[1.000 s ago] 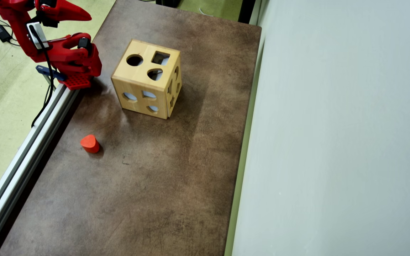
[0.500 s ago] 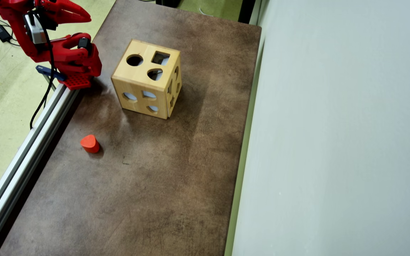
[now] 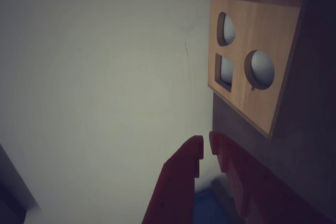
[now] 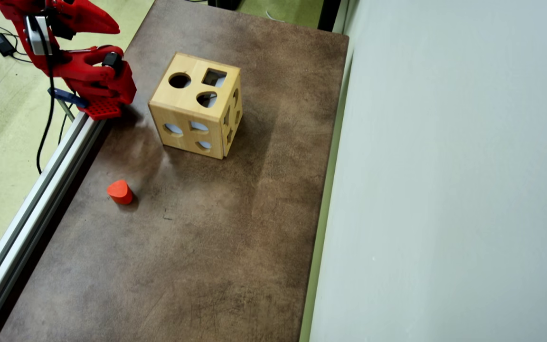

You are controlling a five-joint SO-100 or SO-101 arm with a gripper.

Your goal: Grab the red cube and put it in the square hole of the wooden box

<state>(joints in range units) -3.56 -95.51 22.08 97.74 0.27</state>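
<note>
The gripper (image 3: 206, 148) sits at the bottom centre of the wrist view, its two red fingers nearly touching with only a thin slit between them and nothing held; in the overhead view it is folded back at the upper left of the frame, off the table's edge. The wooden box (image 4: 196, 105) stands in the upper middle of the brown table (image 4: 207, 247), with the square hole (image 4: 214, 77) at the upper right of its top face, beside a round hole and above a teardrop one. No red cube can be seen anywhere: the only loose piece is an orange-red block with a rounded top (image 4: 120, 191), at the left of the frame near the table's metal rail (image 4: 26, 213). It seems likely the cube has already gone into the box, though the dark hole does not show it. If so, the step in hand is parking the arm, and doing it well means keeping the fingers together, staying clear of the box's near corner, and not dragging the cable across the rail. If a cube is yet to be found, look before reaching and leave the rounded block alone.
</note>
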